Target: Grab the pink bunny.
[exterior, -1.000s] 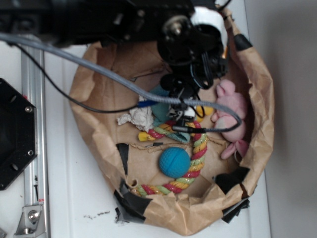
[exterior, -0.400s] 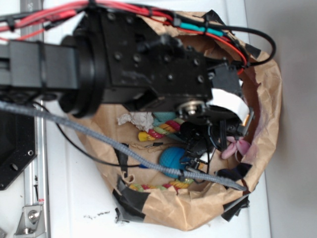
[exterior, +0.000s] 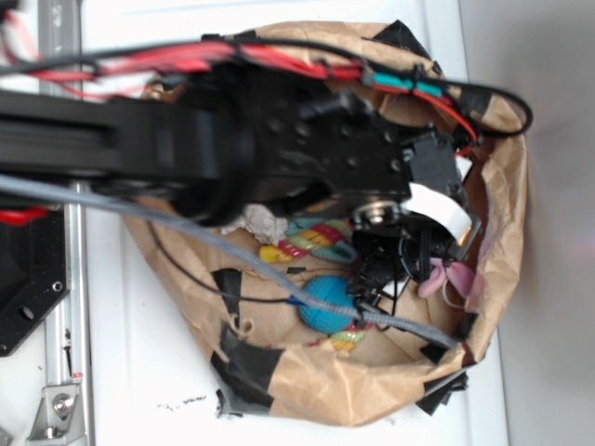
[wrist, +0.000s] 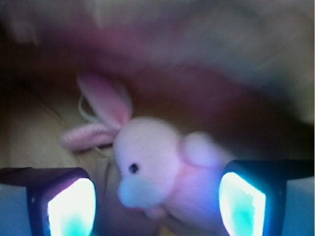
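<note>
The pink bunny (wrist: 157,167) lies on the brown paper, head toward the left, ears up and left, black eye showing. It sits between my two open fingers, closer to the right pad (wrist: 241,204) than the left pad (wrist: 71,206); the pads do not press it. My gripper (wrist: 156,206) is open. In the exterior view the arm hides most of the bunny; only its pink ears (exterior: 446,277) show at the right of the paper bag, below the gripper (exterior: 395,269).
The brown paper bag (exterior: 325,386) with black tape forms a walled nest. Inside lie a teal ball (exterior: 325,302), a multicoloured rope toy (exterior: 307,243) and crumpled white paper (exterior: 260,223). A grey cable (exterior: 232,246) crosses the bag. The bag wall stands close behind the bunny.
The arm has swung over the bag and lowered toward its right side, now covering the bunny's body; only the ears still show in the exterior view.
</note>
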`<state>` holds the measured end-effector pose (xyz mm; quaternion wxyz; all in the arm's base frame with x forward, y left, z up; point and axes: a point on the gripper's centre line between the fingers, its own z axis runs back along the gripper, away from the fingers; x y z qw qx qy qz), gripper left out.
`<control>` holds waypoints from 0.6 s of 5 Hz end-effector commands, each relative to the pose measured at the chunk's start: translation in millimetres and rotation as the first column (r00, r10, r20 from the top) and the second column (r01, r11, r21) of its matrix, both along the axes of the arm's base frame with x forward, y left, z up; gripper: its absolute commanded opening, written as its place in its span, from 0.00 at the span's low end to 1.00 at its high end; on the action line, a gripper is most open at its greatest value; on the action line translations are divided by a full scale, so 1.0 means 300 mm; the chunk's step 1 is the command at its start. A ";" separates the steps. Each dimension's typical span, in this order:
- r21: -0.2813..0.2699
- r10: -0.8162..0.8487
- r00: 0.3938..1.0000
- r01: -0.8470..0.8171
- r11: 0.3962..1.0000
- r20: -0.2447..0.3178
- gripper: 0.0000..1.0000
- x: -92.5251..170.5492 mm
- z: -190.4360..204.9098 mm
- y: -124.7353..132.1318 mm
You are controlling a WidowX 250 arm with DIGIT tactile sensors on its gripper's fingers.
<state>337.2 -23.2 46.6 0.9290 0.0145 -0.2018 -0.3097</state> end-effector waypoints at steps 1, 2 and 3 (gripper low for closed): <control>0.037 0.065 0.998 -0.065 0.997 -0.002 0.00 0.021 -0.048 -0.015; -0.003 0.150 0.988 -0.151 0.989 -0.038 0.00 -0.005 -0.014 0.031; -0.064 0.259 0.963 -0.263 0.963 -0.072 0.00 -0.045 0.079 0.067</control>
